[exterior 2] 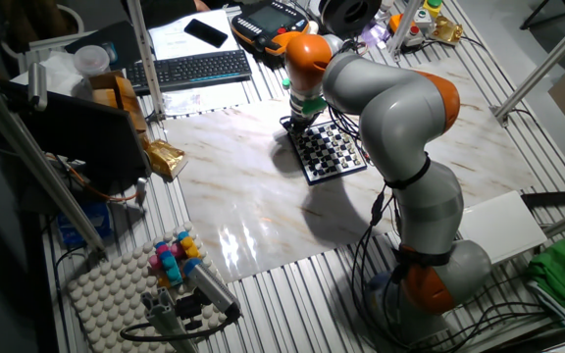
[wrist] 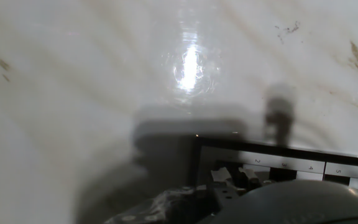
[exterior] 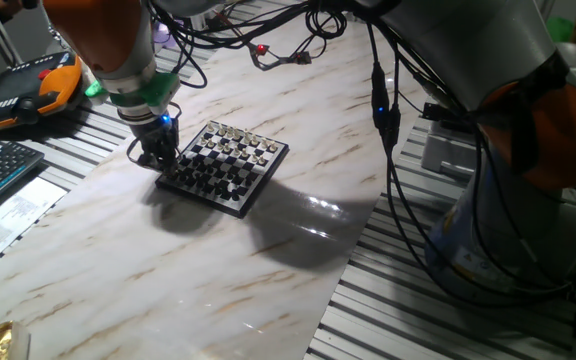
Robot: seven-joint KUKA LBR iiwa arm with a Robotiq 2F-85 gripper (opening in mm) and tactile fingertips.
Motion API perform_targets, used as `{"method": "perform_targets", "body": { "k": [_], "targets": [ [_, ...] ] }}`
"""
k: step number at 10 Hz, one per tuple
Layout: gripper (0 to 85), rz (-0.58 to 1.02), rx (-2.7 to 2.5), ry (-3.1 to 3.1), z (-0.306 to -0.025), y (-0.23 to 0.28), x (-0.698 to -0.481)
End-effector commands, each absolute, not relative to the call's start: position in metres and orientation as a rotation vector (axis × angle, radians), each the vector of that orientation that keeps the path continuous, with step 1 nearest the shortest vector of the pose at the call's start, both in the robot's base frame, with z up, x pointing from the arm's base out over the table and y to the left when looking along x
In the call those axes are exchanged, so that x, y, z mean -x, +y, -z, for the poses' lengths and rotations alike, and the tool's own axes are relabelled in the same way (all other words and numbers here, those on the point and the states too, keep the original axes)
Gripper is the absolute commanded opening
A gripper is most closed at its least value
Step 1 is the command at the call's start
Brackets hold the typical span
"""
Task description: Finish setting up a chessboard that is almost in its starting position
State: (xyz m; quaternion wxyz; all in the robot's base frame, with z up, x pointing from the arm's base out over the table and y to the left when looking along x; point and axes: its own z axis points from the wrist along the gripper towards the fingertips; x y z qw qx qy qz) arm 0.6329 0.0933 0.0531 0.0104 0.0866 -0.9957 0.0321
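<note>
claw (exterior: 158, 150) jaws hidden by its body; chessboard (wrist: 291, 163) pieces blurred, cut off

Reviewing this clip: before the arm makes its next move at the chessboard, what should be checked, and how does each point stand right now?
1. Small black-and-white checkered chessboard lies flat on the marble-patterned table: ok.
2. Claw is low at the board's corner on the black pieces' side: ok.
3. Claw open or shut: cannot tell; fingers are blurred in the hand view.
4. Piece held in the claw: cannot tell.
5. Tiny black and pale chess pieces upright in their rows: cannot tell, too small.
6. Black cables hanging from the arm hang apart from the board: ok.
</note>
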Motion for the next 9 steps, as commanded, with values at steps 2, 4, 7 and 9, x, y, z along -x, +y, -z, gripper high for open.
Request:
{"method": "perform_targets", "body": {
  "k": [2,4,7,9],
  "targets": [
    [18.7,-0.103,-0.272,-3.107,-0.0531,0.0929,-0.633],
    [18.7,-0.105,-0.277,-3.104,-0.0548,0.093,-0.6331],
    [20.0,-0.097,-0.269,-3.102,-0.0574,0.0934,-0.6322],
    [20.0,-0.098,-0.267,-3.105,-0.0567,0.093,-0.6322]
  ]
}}
